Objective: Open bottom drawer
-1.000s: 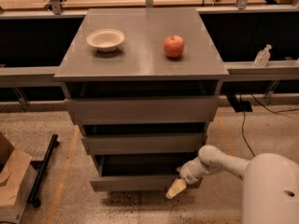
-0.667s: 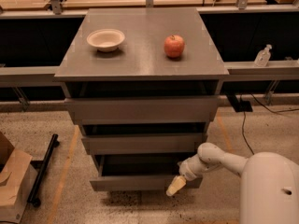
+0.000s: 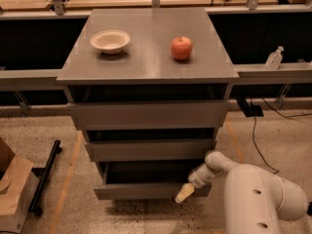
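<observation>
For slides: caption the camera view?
Robot's end effector at the bottom drawer front; bowl and apple on cabinet top.

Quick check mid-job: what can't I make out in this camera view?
All in the camera view:
Hand, at the right end of the bottom drawer front: its grip there is hidden by its own wrist.
Bottom drawer interior: dark, shadowed by the middle drawer.
Robot body: cut off by the lower edge.
Cardboard box: cut off by the left edge.
</observation>
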Robot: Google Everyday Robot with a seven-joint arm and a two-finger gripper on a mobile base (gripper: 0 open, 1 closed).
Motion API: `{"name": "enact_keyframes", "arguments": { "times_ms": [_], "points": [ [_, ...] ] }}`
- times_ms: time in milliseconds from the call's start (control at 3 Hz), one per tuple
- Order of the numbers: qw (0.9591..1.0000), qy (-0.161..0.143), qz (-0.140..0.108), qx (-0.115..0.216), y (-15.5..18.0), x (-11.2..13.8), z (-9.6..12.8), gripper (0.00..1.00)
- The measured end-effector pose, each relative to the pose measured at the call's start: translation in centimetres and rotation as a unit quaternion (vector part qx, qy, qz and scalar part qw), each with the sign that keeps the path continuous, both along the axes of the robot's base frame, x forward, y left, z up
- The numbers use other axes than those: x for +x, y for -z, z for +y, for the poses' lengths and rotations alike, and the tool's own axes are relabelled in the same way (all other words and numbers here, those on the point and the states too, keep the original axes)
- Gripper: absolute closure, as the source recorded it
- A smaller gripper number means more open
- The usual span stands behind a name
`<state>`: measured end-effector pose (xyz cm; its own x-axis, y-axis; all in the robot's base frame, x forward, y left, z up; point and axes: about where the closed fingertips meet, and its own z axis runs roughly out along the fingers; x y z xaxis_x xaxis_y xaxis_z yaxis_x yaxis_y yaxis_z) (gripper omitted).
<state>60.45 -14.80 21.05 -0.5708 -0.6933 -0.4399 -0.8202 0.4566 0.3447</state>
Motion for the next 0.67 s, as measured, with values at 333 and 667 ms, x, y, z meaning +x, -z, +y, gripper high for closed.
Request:
{"name": "enact_keyframes", "arguments": {
  "times_ms": [333,667],
  "points": [
    [0.9995,0.011,0.03,-0.006,2.1,-1.37,-0.94,0.23],
    [0.9993,0.014,0.034,-0.007,1.83,-1.56,-1.07,0.46]
  ]
}}
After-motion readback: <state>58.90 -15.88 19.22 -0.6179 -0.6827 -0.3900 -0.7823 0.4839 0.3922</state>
